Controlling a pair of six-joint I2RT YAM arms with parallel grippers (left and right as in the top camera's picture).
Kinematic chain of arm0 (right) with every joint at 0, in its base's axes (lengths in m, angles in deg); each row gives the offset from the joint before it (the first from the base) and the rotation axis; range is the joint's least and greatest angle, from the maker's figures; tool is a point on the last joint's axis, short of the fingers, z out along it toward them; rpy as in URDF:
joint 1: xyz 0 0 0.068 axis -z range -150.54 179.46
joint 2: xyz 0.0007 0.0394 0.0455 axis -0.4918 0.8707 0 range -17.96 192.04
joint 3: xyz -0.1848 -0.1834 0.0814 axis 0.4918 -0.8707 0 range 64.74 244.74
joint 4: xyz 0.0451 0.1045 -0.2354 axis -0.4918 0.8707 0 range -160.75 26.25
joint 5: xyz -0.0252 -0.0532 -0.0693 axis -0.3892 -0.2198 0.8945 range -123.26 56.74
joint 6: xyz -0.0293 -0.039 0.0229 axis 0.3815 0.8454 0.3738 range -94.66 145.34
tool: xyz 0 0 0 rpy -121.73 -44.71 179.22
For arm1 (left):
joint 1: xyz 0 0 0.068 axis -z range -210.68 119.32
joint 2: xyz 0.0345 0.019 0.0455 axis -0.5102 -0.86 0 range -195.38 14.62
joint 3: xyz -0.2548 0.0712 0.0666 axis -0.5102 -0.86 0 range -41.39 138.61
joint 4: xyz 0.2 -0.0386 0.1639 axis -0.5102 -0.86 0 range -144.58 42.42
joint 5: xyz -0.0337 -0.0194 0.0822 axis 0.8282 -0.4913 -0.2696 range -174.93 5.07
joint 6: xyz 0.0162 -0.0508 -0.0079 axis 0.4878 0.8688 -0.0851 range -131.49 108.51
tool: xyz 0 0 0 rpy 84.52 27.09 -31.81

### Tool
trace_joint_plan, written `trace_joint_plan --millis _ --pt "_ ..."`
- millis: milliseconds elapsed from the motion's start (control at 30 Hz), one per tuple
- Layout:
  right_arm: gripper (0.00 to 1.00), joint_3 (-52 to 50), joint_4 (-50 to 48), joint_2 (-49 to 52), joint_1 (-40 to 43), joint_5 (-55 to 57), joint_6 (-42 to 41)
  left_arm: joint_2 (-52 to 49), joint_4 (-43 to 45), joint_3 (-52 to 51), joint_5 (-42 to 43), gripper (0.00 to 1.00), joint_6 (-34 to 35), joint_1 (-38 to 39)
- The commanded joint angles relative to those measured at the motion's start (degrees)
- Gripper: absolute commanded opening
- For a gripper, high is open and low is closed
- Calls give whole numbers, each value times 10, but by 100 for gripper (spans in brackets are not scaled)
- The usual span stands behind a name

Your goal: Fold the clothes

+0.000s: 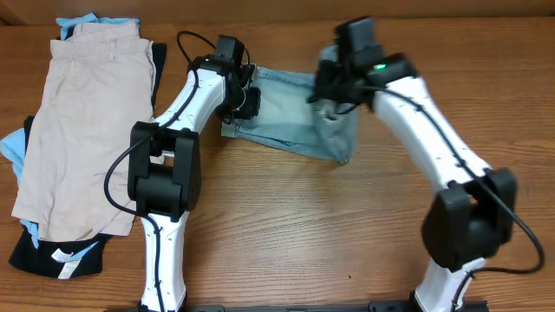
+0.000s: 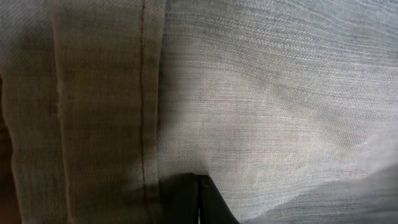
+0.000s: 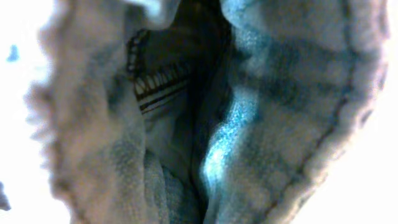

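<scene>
The light-blue denim shorts (image 1: 286, 117) lie at the far middle of the table, between my two grippers. My left gripper (image 1: 245, 102) is at their left edge. In the left wrist view its dark fingers (image 2: 199, 202) are pressed together on the denim (image 2: 267, 93), next to a stitched seam. My right gripper (image 1: 329, 102) is at the right edge, where the cloth stands up in a raised fold. In the right wrist view bunched denim (image 3: 280, 93) fills the frame and hides the fingers.
Beige khaki shorts (image 1: 82, 113) lie at the far left on top of a black garment (image 1: 52, 256) and a light-blue one (image 1: 13, 143). The wooden table (image 1: 303, 225) stretches to the near edge.
</scene>
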State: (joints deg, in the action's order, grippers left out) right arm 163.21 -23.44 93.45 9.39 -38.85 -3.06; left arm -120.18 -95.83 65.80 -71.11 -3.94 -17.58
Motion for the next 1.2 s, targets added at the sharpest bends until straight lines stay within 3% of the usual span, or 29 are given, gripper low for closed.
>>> trace_joint_plan --millis 0,267,300,333,433,533,667,933,1067,1167 --pt "4 20 -73 39 -36 -5 -93 1 -4 6 -7 4 9 1" --pt "4 20 -190 80 -71 -50 -123 1 -5 6 -7 4 8 0" --pt "8 20 -197 80 -75 -49 -123 1 -5 6 -7 4 8 0" --pt "31 20 -209 80 -81 -49 -123 1 -4 6 -7 4 8 0" --pt "66 22 -213 80 -82 -75 -123 1 -6 6 -9 4 8 -2" --pt "81 27 -210 76 -73 -121 -121 4 -15 8 -9 8 8 -12" --pt "84 28 -191 58 -48 -168 -120 7 -80 50 -10 18 6 -43" --pt "87 27 -75 38 -12 -132 -58 7 -302 254 -24 61 -3 -130" --pt "88 18 -29 38 -15 -45 -58 7 -325 294 -22 66 -10 -139" --pt "88 -7 -28 41 -23 -43 -58 7 -318 293 -20 68 -16 -135"
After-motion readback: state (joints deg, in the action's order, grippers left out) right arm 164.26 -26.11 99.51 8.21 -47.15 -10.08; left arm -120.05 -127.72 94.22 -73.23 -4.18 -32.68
